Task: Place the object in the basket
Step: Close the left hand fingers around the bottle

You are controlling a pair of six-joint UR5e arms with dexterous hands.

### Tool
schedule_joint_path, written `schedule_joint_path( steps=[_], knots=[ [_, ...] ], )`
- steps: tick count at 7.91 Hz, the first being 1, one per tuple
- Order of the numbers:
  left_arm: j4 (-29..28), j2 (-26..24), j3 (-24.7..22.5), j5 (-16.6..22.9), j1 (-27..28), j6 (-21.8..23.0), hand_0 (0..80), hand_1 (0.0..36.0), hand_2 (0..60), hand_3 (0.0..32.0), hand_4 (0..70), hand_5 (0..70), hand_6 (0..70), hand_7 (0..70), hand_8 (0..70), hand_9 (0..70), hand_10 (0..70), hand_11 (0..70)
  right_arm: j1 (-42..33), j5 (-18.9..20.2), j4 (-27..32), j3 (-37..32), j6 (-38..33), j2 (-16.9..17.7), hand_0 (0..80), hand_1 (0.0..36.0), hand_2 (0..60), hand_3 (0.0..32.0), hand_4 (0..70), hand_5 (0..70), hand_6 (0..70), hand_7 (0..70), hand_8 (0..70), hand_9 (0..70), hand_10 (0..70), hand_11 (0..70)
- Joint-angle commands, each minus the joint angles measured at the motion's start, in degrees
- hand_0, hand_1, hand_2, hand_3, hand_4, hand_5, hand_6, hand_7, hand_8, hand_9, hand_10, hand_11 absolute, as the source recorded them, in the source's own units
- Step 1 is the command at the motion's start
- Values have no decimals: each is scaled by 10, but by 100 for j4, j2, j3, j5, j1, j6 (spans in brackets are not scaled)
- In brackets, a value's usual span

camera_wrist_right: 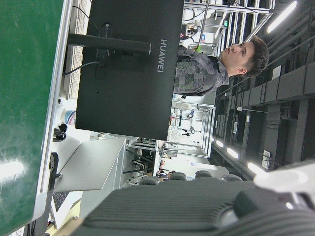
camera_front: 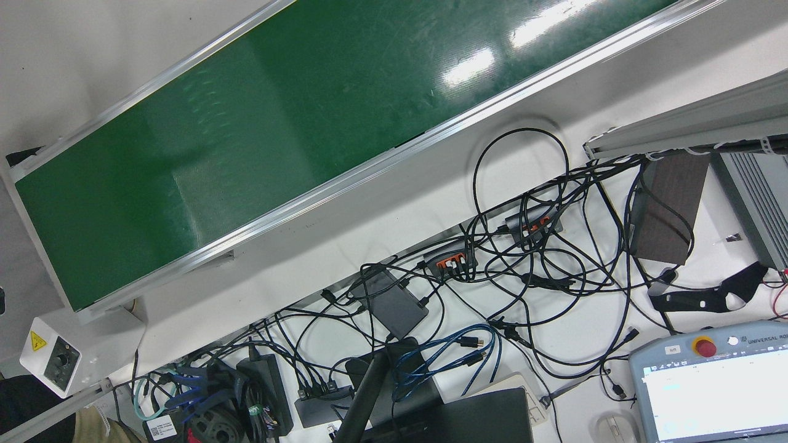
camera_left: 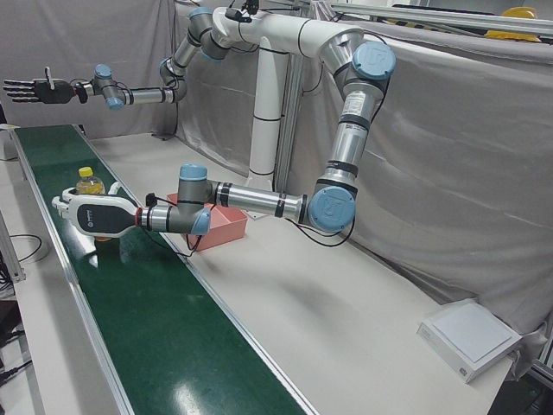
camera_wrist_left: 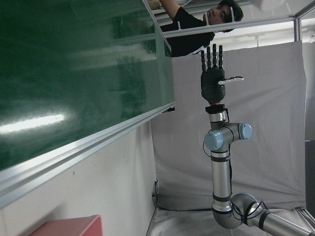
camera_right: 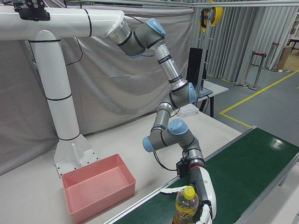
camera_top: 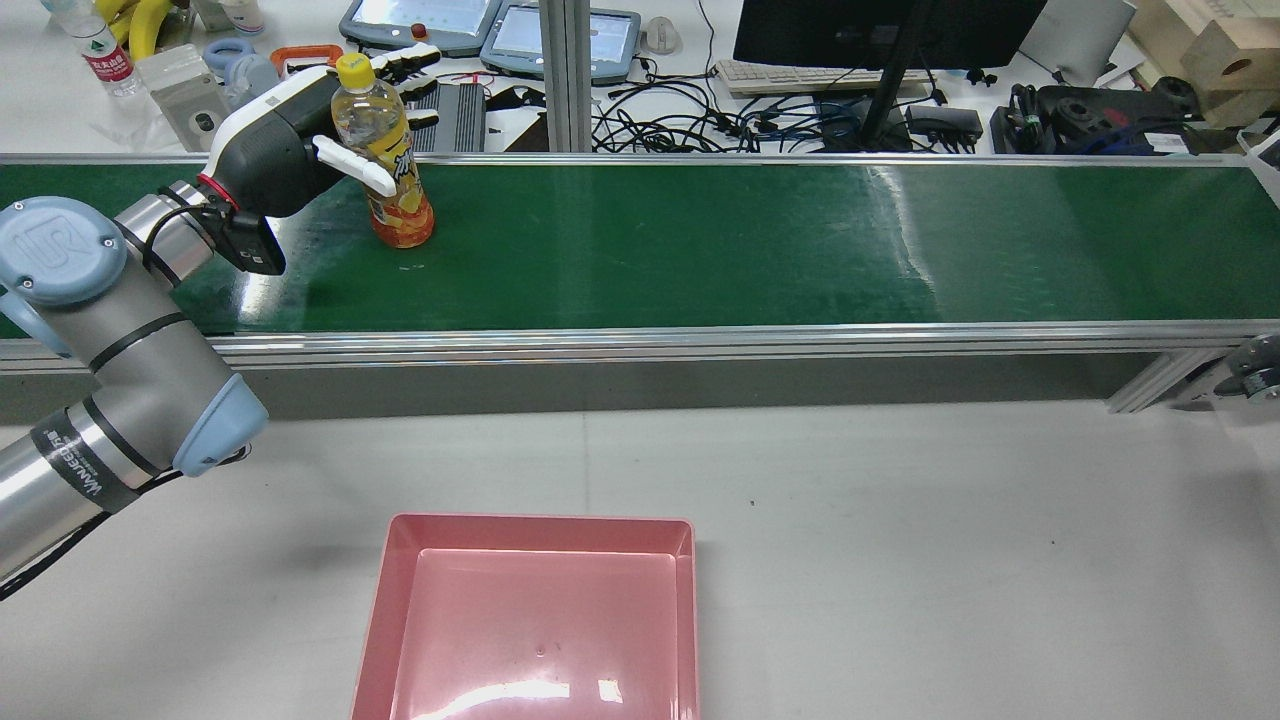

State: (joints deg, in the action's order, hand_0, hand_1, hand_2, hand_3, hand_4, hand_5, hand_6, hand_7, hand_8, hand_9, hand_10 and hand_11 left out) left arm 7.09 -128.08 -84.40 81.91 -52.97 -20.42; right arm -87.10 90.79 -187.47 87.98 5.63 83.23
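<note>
Reaching across the green conveyor belt (camera_top: 700, 240), the robot's left hand (camera_top: 290, 140) has its white fingers (camera_top: 352, 168) curled about an upright orange drink bottle (camera_top: 385, 160), yellow cap up, base apparently on the belt. The grip looks closed, though no view proves firm contact. Its long axis stands vertical, so a lift must clear the near rail before swinging back toward the pink basket (camera_top: 530, 620), well apart on the table. From the left-front view, the right hand (camera_left: 34, 89) hangs far off, fingers spread, holding nothing. The rear, left-front and right-front views show bottle and basket together.
</note>
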Motion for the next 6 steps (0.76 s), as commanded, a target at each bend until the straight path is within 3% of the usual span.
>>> schedule_joint_path(
  steps=[1,2,4,6],
  knots=[
    [433,-138,-93,18,-20,11,523,277,600,0,517,700,700,700,700,700,700,700,0,0,0,0,0,0,0,0,0,0,0,0,0,0,0,0,0,0],
    [512,-129,-198,18,-21,46,507,299,600,0,505,700,700,700,700,700,700,700,0,-9,0,0,0,0,0,0,0,0,0,0,0,0,0,0,0,0],
    [409,-138,-243,10,-3,82,508,268,600,0,496,700,700,700,700,700,700,700,0,0,0,0,0,0,0,0,0,0,0,0,0,0,0,0,0,0],
    [302,-138,-653,10,451,47,511,255,600,0,496,700,700,700,700,700,700,700,0,0,0,0,0,0,0,0,0,0,0,0,0,0,0,0,0,0]
  ],
)
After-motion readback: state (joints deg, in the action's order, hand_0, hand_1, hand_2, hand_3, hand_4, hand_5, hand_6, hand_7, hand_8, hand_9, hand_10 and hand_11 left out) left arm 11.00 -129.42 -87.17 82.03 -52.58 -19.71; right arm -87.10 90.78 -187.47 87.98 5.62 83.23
